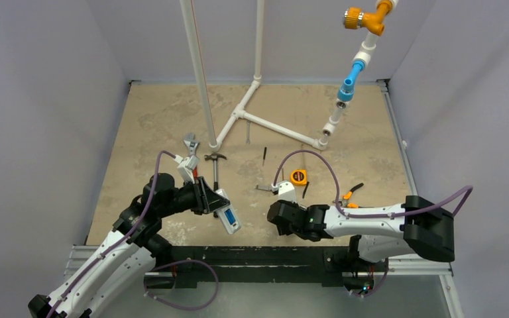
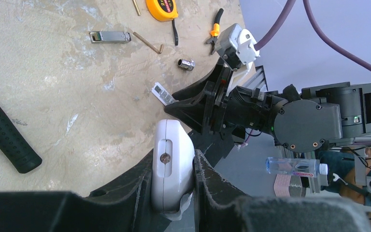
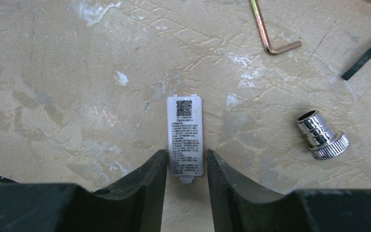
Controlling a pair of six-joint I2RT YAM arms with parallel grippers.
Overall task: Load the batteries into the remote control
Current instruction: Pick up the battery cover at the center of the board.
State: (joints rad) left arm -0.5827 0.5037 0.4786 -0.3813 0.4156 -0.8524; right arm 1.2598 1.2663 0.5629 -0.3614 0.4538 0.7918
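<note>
The job now turns on the small flat grey-white cover piece (image 3: pixel 185 125) with a printed label. It lies flat on the table directly under the right claw (image 3: pixel 186 155), with its long axis running straight ahead in line with the fingers, so the right arm is plainly the nearer one. That claw stands narrow, one finger on each side of the cover's near end. Whether the pads pinch its edges or sit just off them I cannot tell. The slim white plastic remote control (image 2: pixel 174 145) is clamped by its sides in the left claw (image 2: pixel 173 166), near the right claw on the robot's left and apart from it. The blue batteries (image 1: pixel 228 216) show only from above, as one blue patch in the remote's recess. I judge them loaded, though their number and seating are too small to make out. The left wrist view shows the remote end-on, so the recess is hidden there. To the right claw's right lies a stubby silver metal fitting (image 3: pixel 322 135), well clear of the cover.
</note>
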